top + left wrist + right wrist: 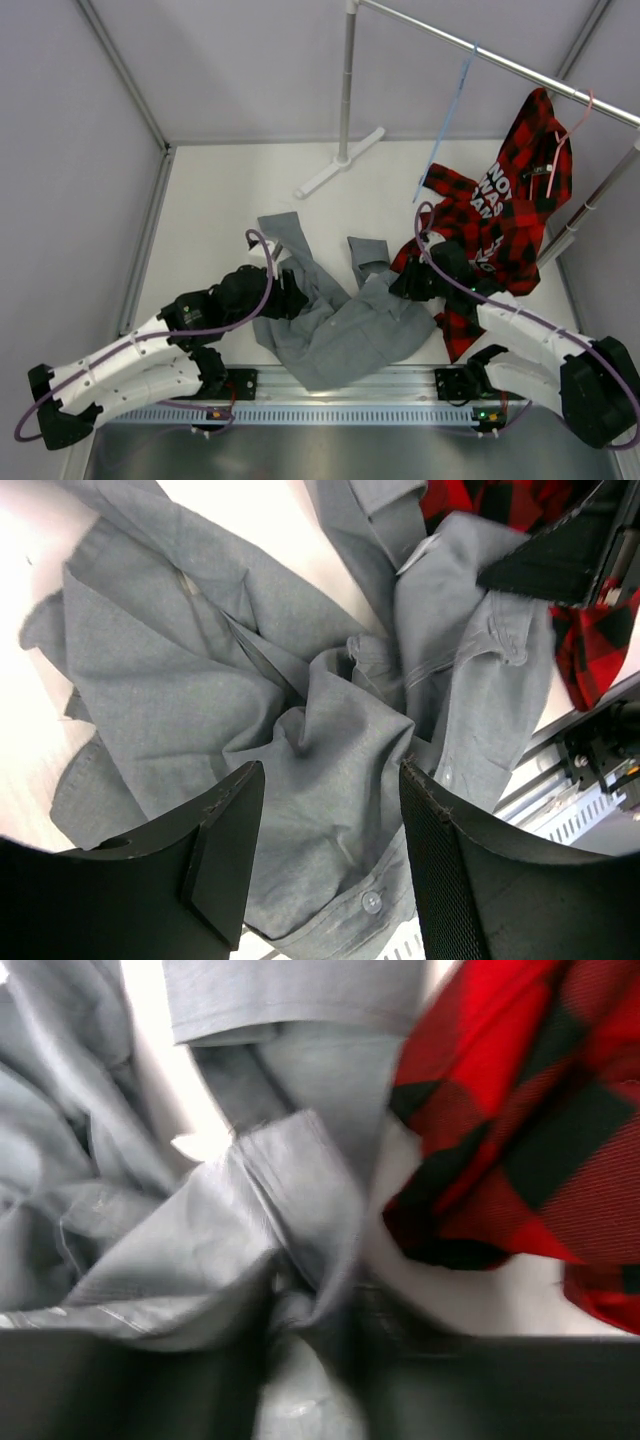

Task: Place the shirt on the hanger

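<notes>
The shirt [340, 320] lies crumpled on the bench [220, 200], at the middle of its near edge, with one sleeve trailing toward the far edge. The hanger [450, 110] is well apart from it, hooked on the rail [520, 68] above the far right corner and bare. Beside it a plaid shirt [515, 210] droops from a pink hanger [565, 140], its hem down on the bench against the grey cloth.

The right fingers [410, 285] sit at the shirt's right side. The wrist view is blurred, but a fold gathers tightly between them, so they seem pinched on the shirt. The left fingers [235, 825] are spread wide well above the rumpled left part, holding nothing.

This looks like the early step of sorting the shirt out, with nothing on the hanger yet. The next move probably calls for the left fingers to take a collar or shoulder, so the two arms can spread the shirt without catching the plaid one.
</notes>
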Controlling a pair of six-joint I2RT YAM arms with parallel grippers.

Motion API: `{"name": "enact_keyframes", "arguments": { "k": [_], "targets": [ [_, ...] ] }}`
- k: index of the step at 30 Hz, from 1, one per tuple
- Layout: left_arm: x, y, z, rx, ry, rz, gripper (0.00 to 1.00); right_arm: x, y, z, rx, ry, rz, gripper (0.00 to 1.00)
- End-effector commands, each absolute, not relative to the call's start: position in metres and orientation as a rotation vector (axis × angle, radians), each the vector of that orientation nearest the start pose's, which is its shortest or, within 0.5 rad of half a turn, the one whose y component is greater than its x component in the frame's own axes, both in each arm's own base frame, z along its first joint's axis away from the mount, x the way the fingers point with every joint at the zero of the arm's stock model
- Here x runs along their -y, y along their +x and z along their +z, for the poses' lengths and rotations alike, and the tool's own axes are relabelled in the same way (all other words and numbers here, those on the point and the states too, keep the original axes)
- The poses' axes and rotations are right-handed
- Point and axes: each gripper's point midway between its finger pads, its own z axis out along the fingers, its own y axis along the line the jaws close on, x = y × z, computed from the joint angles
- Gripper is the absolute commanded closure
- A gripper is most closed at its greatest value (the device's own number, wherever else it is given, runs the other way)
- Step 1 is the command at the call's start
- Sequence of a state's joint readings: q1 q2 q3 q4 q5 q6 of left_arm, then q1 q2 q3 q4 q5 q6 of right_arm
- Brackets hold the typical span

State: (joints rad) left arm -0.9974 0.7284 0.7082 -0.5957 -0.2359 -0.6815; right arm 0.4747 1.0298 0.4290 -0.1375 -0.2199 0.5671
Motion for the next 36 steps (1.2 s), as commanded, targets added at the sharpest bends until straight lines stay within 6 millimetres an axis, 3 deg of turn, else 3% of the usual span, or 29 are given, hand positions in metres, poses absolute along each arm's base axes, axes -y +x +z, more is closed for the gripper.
{"name": "enact_keyframes", "arguments": {
  "k": [1, 3, 5, 7, 9, 10, 11, 13, 14, 16, 17, 19, 20, 22, 23, 25, 26, 27, 29, 30, 32, 33, 36],
  "targets": [
    [0.197, 0.159, 0.191, -2.161, 0.165, -0.688, 0.39, -0.199, 0.237, 0.103, -2.232, -0.010, 0.822, 0.88],
    [0.195, 0.161, 0.199, -2.132, 0.147, -0.691, 0.38, -0.201, 0.241, 0.130, -2.137, -0.047, 0.814, 0.99],
    [0.193, 0.166, 0.203, -2.114, 0.135, -0.668, 0.37, -0.203, 0.246, 0.162, -2.066, -0.092, 0.801, 1.00],
    [0.190, 0.174, 0.212, -2.079, 0.114, -0.635, 0.35, -0.204, 0.250, 0.208, -1.941, -0.178, 0.795, 1.00],
    [0.190, 0.184, 0.222, -2.036, 0.109, -0.595, 0.29, -0.205, 0.244, 0.239, -1.856, -0.289, 0.791, 1.00],
    [0.189, 0.190, 0.228, -2.015, 0.096, -0.575, 0.27, -0.207, 0.241, 0.268, -1.787, -0.337, 0.805, 1.00],
    [0.187, 0.198, 0.247, -1.967, 0.084, -0.545, 0.24, -0.209, 0.234, 0.282, -1.748, -0.398, 0.822, 1.00],
    [0.193, 0.210, 0.259, -1.958, 0.095, -0.494, 0.23, -0.218, 0.209, 0.329, -1.596, -0.589, 0.881, 1.00],
    [0.195, 0.216, 0.289, -1.907, 0.089, -0.499, 0.22, -0.219, 0.199, 0.340, -1.553, -0.646, 0.894, 1.00],
    [0.204, 0.228, 0.309, -1.880, 0.089, -0.479, 0.19, -0.215, 0.172, 0.369, -1.452, -0.765, 0.911, 1.00],
    [0.205, 0.232, 0.335, -1.830, 0.076, -0.496, 0.18, -0.213, 0.164, 0.375, -1.433, -0.783, 0.915, 1.00],
    [0.210, 0.241, 0.351, -1.795, 0.055, -0.498, 0.14, -0.194, 0.155, 0.387, -1.455, -0.719, 0.874, 1.00],
    [0.213, 0.243, 0.354, -1.791, 0.056, -0.507, 0.13, -0.188, 0.152, 0.385, -1.474, -0.687, 0.860, 1.00],
    [0.235, 0.238, 0.351, -1.790, 0.148, -0.597, 0.12, -0.174, 0.138, 0.362, -1.570, -0.665, 0.850, 1.00],
    [0.246, 0.235, 0.328, -1.813, 0.223, -0.609, 0.12, -0.169, 0.128, 0.353, -1.588, -0.668, 0.860, 1.00],
    [0.266, 0.226, 0.315, -1.803, 0.291, -0.726, 0.11, -0.168, 0.121, 0.313, -1.701, -0.659, 0.886, 1.00],
    [0.275, 0.227, 0.318, -1.771, 0.266, -0.800, 0.10, -0.166, 0.114, 0.306, -1.704, -0.651, 0.909, 1.00],
    [0.277, 0.231, 0.298, -1.799, 0.258, -0.812, 0.10, -0.173, 0.107, 0.283, -1.762, -0.670, 0.978, 1.00],
    [0.294, 0.232, 0.295, -1.793, 0.248, -0.947, 0.10, -0.179, 0.096, 0.266, -1.804, -0.698, 1.053, 1.00],
    [0.302, 0.240, 0.274, -1.842, 0.258, -0.953, 0.10, -0.181, 0.092, 0.255, -1.839, -0.707, 1.081, 1.00],
    [0.324, 0.233, 0.256, -1.889, 0.351, -1.047, 0.11, -0.177, 0.094, 0.250, -1.855, -0.682, 1.053, 1.00],
    [0.336, 0.236, 0.237, -1.928, 0.378, -1.060, 0.12, -0.171, 0.103, 0.252, -1.851, -0.626, 0.996, 1.00],
    [0.353, 0.221, 0.204, -1.976, 0.469, -1.163, 0.13, -0.165, 0.109, 0.258, -1.834, -0.590, 0.950, 1.00]
  ]
}}
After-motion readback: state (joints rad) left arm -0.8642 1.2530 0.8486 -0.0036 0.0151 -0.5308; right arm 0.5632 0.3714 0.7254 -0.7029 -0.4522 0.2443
